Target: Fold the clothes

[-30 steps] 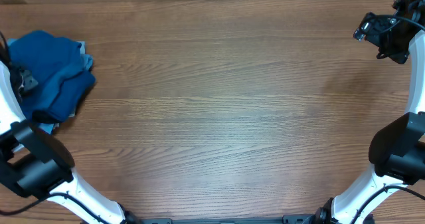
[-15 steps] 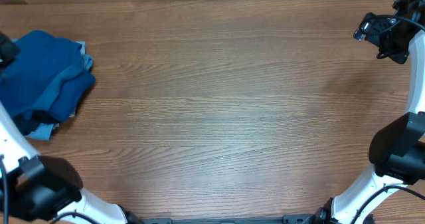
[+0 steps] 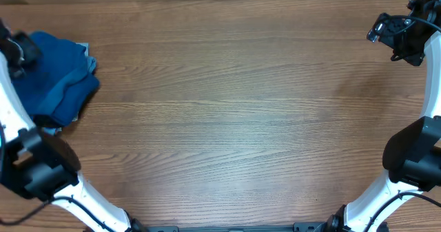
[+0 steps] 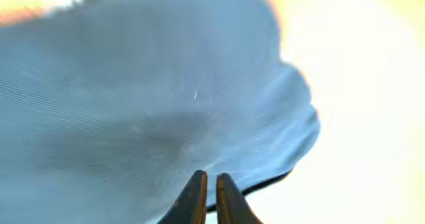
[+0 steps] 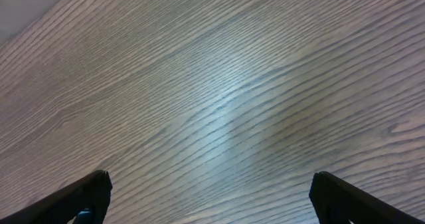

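Evidently after the fold, the deep-blue shirt (image 3: 58, 70) lies folded on a stack at the upper left of the frame. It rests on a paler blue garment (image 3: 85, 50) whose edge peeps out beside it.

Judging from that, the job now is to leave the shirt on the stack and draw the hand away.

The left hand (image 3: 16, 47) sits at the far left edge, over the stack. Its wrist view shows the fingers (image 4: 196, 199) set almost together, a mere slit between them, above blue fabric. The picture is soft, but no cloth appears pinched.

At the upper right, well apart from the shirt, the right hand (image 3: 396, 38) hangs over bare wood with its fingers spread wide, holding nothing.
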### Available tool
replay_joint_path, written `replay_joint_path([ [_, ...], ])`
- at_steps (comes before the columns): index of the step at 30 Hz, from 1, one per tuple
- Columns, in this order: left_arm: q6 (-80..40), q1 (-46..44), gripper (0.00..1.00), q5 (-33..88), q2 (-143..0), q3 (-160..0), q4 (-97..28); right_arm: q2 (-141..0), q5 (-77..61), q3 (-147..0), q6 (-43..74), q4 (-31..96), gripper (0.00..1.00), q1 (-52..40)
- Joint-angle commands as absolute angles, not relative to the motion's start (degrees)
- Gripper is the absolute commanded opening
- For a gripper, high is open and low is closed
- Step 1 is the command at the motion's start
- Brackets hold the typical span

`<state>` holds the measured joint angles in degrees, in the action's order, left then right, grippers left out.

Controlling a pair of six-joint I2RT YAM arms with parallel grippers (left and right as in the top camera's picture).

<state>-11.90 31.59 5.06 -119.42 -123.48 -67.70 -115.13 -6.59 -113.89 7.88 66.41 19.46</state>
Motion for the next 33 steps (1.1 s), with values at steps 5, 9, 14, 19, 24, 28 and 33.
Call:
replay_joint_path([
  [5, -11.0, 31.9, 0.13, -7.7, -116.5, -120.8, -66.5, -114.8, -6.0, -114.7, 7.9, 66.2, 1.0, 19.5],
  [9, -11.5, 33.0, 0.08, -10.9, -121.1, -116.4, -66.5, -114.8, -6.0, -114.7, 7.9, 66.2, 1.0, 19.5],
  [14, -12.0, 34.1, 0.05, -8.5, -120.1, -121.1, -67.9, -114.8, -6.0, -114.7, 7.9, 66.2, 1.0, 19.5],
  [19, -12.1, 34.0, 0.54, 10.0, -113.5, -133.4, -68.6, -114.8, -6.0, -114.7, 7.9, 66.2, 1.0, 19.5],
  [24, -12.0, 33.0, 1.0, 21.6, -111.5, -134.3, -66.2, -114.8, -6.0, -114.7, 7.9, 66.2, 1.0, 19.5],
  [28, -12.0, 33.0, 1.0, 21.4, -111.7, -134.3, -66.2, -114.8, -6.0, -114.7, 7.9, 66.2, 1.0, 19.5],
  [33, -12.0, 33.0, 1.0, 21.4, -111.7, -134.3, -66.2, -114.8, -6.0, -114.7, 7.9, 66.2, 1.0, 19.5],
])
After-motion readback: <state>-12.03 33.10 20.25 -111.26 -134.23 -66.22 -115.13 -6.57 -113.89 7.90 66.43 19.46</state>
